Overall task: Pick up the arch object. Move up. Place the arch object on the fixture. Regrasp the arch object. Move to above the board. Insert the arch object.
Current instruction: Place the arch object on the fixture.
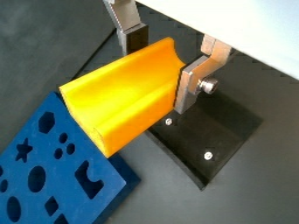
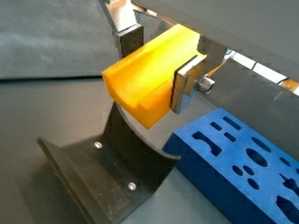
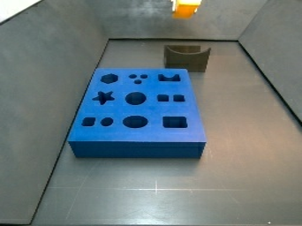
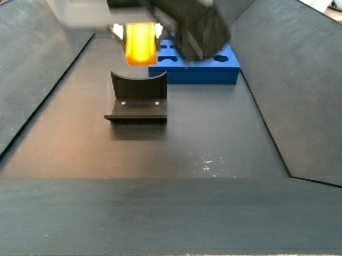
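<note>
My gripper is shut on the yellow-orange arch object, with one silver finger on each side of it. It holds the piece in the air above the dark fixture. Both wrist views show this; the arch object hangs over the fixture's upright walls. In a side view the arch object is just above the fixture, apart from it. The blue board with its cut-out holes lies flat on the floor beside the fixture. The arch object shows at the top edge there.
Sloping grey walls enclose the dark floor on all sides. The board lies just behind the fixture in a side view. The arm's dark body hangs over the board's near end.
</note>
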Robot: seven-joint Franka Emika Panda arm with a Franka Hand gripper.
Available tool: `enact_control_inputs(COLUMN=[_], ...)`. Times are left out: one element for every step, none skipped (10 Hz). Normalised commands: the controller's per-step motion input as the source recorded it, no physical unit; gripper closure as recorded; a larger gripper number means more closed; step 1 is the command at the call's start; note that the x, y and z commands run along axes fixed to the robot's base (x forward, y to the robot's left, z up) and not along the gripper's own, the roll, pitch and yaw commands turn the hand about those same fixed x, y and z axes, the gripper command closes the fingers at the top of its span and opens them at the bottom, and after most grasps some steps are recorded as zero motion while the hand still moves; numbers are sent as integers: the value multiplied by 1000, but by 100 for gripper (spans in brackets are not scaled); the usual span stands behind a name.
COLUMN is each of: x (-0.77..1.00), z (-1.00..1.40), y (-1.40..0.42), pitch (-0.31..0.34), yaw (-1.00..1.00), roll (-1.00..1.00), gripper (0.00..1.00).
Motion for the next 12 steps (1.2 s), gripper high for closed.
enact_control_inputs(x=[207,241,259,309,334,393,440,420,404,375,341,0], z=[-1000,-1000,-1000,-1000,-1000,-1000,-976,-767,-665,-522,-349,0], y=[95,103,105,112,115,118,115,82,74,69,63,0], pitch=[86,90,91,70,59,43,35,23,15,14,13,0], yaw=[-143,-162,-174,-164,-159,-147,-137,-120,-116,-107,-94,0], roll=[-1000,-1000,-1000,-761,-658,-449,-305,-208,-195,-183,-169,0], gripper=[100,100,100,100,100,100,100,100,100,100,100,0])
